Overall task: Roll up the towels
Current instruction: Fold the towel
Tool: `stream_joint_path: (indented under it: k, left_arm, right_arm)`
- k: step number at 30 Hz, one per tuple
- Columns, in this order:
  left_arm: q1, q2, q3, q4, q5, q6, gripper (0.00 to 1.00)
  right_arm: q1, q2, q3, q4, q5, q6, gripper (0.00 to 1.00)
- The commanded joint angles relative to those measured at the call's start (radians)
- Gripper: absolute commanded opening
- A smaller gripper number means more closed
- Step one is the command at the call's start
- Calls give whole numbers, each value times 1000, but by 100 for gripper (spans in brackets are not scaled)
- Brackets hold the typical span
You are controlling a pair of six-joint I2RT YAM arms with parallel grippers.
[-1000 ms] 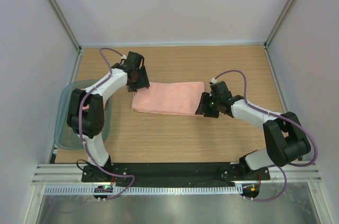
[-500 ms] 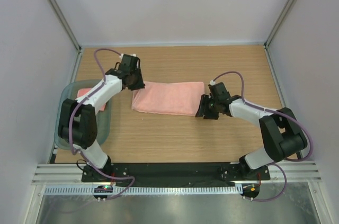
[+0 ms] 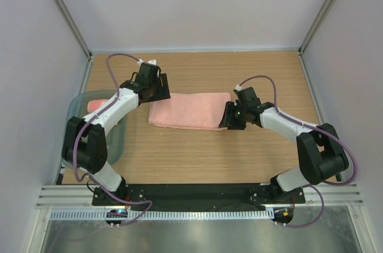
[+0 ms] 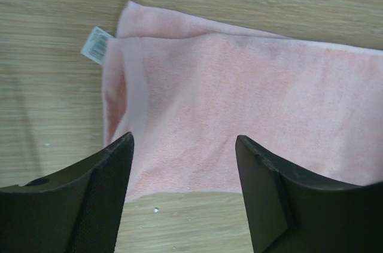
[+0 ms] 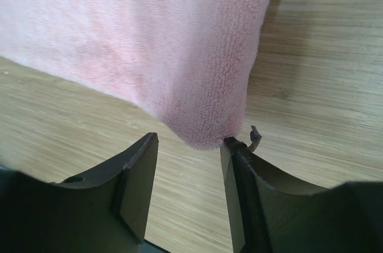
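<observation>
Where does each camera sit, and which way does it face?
Top external: above and behind the arms, looking down at the table; both arms show, the towel between them, a tray at left.
Left wrist: on the left arm, looking down at the towel's end with the label; its open jaws show below.
Right wrist: on the right arm, low, facing a towel corner between its jaws.
Shared: all three show that towel.

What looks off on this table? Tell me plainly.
Nothing is spilled or damaged. The folded towel is slightly untidy at its left end: the layers do not line up, so one edge peeks out past the other, and a white label sticks out at the corner. What looks like a loose thread shows by its right corner.
</observation>
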Motion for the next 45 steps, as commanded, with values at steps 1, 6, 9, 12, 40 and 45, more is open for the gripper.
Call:
stream_joint_path:
  k: [1,6,9,12,40,45]
  left_arm:
    - [-29,29,39,57,80,11,65]
    - [-44,86,81,78,92,-24,57]
    - [-42,164,117,55,58,-32,55]
    - [-39,230,127,38,29,-35,52]
    - [160,362,94,149,221,-109,52]
    - [208,440,148,129,264,-107,52]
  right_arm:
    - [-2,-75,84,-12,-55,-6,51]
    - [-3,-57,107,31,-191,37,42]
    - [-2,-30,104,62,-236,62,38]
    - [-2,-19,115,65,-265,66,39]
    - [-169,119,-92,129,-172,54,20]
    - [-177,121,-88,114,-167,43,19]
